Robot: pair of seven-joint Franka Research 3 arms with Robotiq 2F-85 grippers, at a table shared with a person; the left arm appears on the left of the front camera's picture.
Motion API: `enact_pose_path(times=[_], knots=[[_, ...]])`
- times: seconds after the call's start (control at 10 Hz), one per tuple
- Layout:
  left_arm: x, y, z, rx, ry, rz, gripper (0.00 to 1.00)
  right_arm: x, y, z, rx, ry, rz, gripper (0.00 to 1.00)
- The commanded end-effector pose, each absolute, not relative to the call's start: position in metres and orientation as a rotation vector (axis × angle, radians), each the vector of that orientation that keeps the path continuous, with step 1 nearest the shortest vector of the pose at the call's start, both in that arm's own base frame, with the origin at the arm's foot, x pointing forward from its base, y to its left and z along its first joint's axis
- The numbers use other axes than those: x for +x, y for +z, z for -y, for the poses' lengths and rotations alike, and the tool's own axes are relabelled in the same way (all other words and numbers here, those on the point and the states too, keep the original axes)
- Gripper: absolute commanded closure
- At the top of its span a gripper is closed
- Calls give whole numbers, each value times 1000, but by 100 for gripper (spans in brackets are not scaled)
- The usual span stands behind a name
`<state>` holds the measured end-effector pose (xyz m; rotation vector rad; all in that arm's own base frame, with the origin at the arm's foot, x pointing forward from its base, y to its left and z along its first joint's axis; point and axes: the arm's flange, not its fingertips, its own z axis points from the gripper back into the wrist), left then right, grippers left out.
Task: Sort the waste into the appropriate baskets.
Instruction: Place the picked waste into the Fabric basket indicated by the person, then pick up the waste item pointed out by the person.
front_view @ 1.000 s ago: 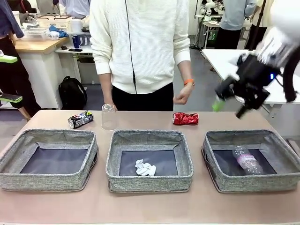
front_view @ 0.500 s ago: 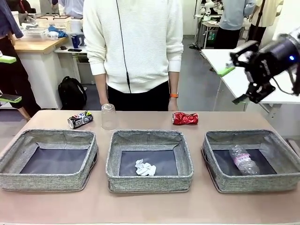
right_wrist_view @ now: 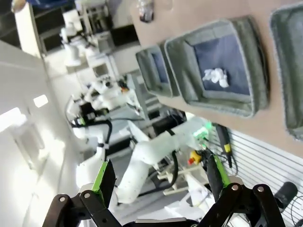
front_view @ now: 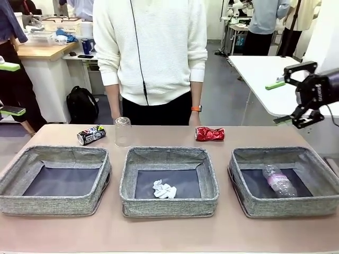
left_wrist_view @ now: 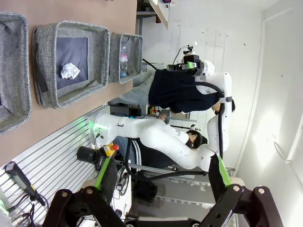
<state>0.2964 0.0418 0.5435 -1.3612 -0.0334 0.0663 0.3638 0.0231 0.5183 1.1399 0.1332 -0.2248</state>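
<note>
Three grey baskets stand in a row: left [front_view: 53, 203], middle [front_view: 169, 205] and right [front_view: 286, 206]. A crumpled white paper wad [front_view: 163, 190] lies in the middle one. The right one holds a clear pink-labelled bottle [front_view: 278, 181]. Behind the baskets on the table are a dark printed can [front_view: 90, 135], an upturned clear plastic cup [front_view: 123, 131] and a crushed red can [front_view: 210, 134]. My right gripper [front_view: 279, 102] hangs open and empty above and beyond the right basket. The left gripper [left_wrist_view: 161, 171] is open with nothing between its fingers, well away from the paper wad [left_wrist_view: 70, 71].
A person in a white sweater [front_view: 151, 53] stands at the far edge behind the middle basket, arms down at the sides. A white table [front_view: 265, 79] stands behind my right gripper. Bare tabletop [front_view: 169, 233] runs along the near edge in front of the baskets.
My right gripper has swung to the right and back from the table, staying open. The person's hand has dropped to the side. The bottle has settled in the right basket.
</note>
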Motion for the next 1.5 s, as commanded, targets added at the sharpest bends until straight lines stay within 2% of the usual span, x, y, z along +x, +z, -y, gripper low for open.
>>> enact_pose_path(times=[0.0,1.4], knots=[[297,545,-41,-1380,50,51,0,371,525,-26,1106,-151,-146,0],[297,545,-41,-1380,50,51,0,371,525,-26,1106,-151,-146,0]])
